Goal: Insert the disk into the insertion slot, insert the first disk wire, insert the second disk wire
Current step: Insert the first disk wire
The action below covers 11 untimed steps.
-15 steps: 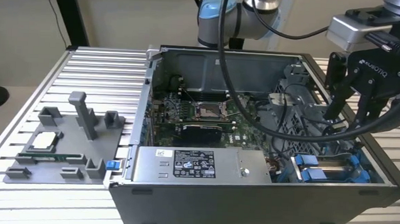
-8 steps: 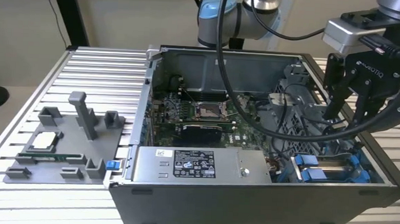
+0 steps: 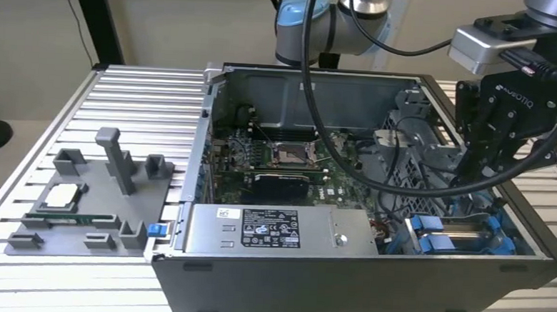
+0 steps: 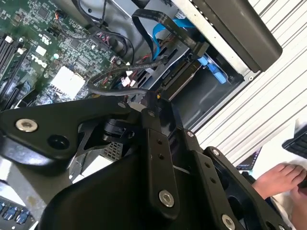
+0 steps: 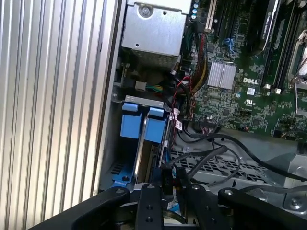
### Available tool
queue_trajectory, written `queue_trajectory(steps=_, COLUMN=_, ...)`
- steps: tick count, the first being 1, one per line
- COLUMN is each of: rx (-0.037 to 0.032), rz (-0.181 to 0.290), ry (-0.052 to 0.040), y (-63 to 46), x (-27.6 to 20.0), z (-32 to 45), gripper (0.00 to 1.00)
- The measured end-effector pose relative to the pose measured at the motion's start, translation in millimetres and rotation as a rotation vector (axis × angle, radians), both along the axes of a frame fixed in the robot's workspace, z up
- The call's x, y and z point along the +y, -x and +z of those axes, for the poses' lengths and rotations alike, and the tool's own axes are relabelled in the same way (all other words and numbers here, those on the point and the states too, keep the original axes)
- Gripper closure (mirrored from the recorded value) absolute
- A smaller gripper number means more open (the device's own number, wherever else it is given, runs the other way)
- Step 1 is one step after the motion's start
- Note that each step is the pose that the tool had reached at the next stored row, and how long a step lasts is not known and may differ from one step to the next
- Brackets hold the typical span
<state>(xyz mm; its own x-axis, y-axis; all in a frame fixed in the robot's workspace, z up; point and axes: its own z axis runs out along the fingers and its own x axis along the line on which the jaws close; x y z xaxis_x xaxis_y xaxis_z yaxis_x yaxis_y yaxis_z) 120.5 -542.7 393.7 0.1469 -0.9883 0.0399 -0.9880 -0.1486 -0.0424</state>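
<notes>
The disk (image 5: 144, 127) was seated in the insertion slot (image 5: 115, 167). The gripper (image 5: 169, 186) was held close beside it, pinched nearly closed on a black wire plug (image 5: 167, 175), apparently for connection.

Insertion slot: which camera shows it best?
First wrist view: the insertion slot sits central, blue tabs facing the camera. The exterior view sees the slot obliquely; the second wrist view catches one blue corner.

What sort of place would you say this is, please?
Probably a robotics lab bench for computer assembly: an open computer case on a ribbed metal table, a robot arm over it, a grey fixture beside it.
</notes>
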Motion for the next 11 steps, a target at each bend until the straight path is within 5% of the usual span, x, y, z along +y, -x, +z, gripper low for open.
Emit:
queue_trajectory(steps=8, rx=0.0000, rz=0.000, ry=0.0000, y=0.0, x=0.0, z=0.1, gripper=0.00)
queue_trajectory(steps=9, rx=0.0000, rz=0.000, ry=0.0000, y=0.0, x=0.0, z=0.1, gripper=1.00)
queue_trajectory(steps=11, rx=0.0000, rz=0.000, ry=-0.0001, y=0.0, x=0.0, z=0.0, gripper=1.00)
